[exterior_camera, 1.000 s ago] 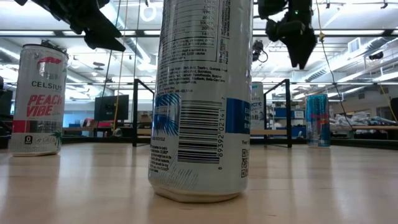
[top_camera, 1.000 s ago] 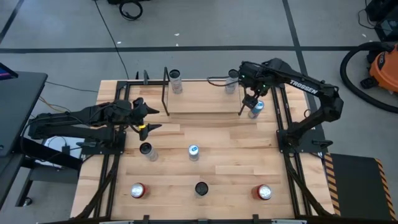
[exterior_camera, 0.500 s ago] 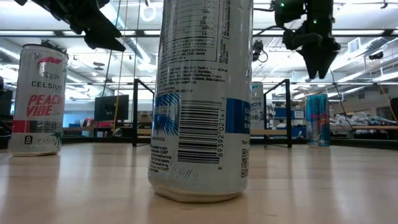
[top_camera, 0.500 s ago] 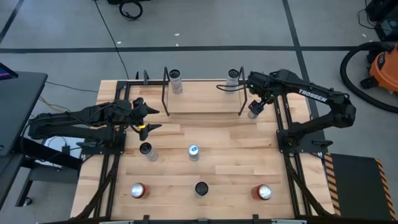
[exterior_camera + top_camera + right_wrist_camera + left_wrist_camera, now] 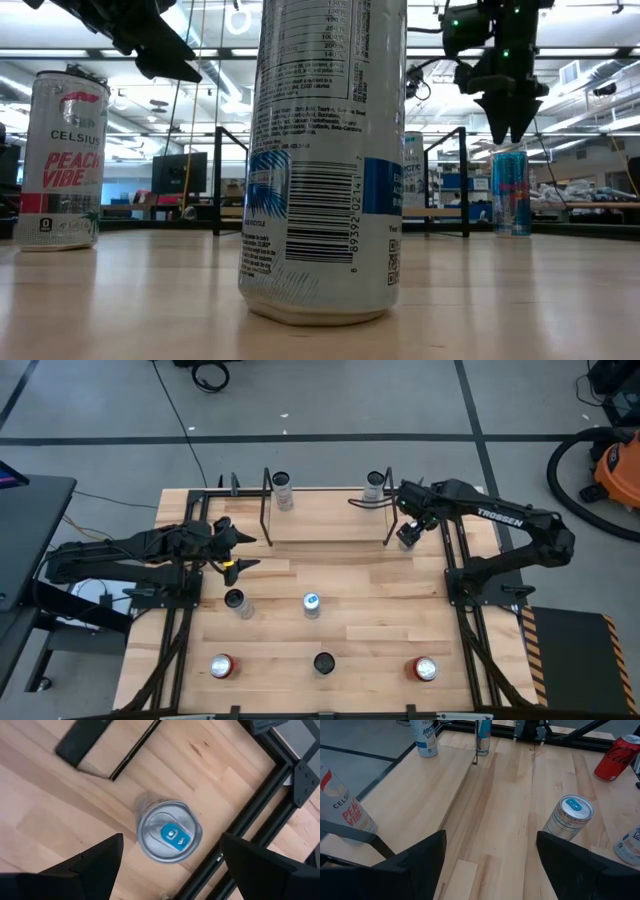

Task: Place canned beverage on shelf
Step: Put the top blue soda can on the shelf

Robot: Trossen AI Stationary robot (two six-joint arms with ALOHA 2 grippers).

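Eight cylindrical cans on the pale butcher-block worktop, high view: the shelf, a light-wood board in thin black rod, sits at the far edge. Right claw hovers over a silver can just beside the shelf's right post; left claw waits left, fingers apart, empty.

Low view: blue-banded can stands upright right of the shelf, open workshop behind.

Right wrist view: blue pull-tab on the lid, claw wide above it, not gripping.
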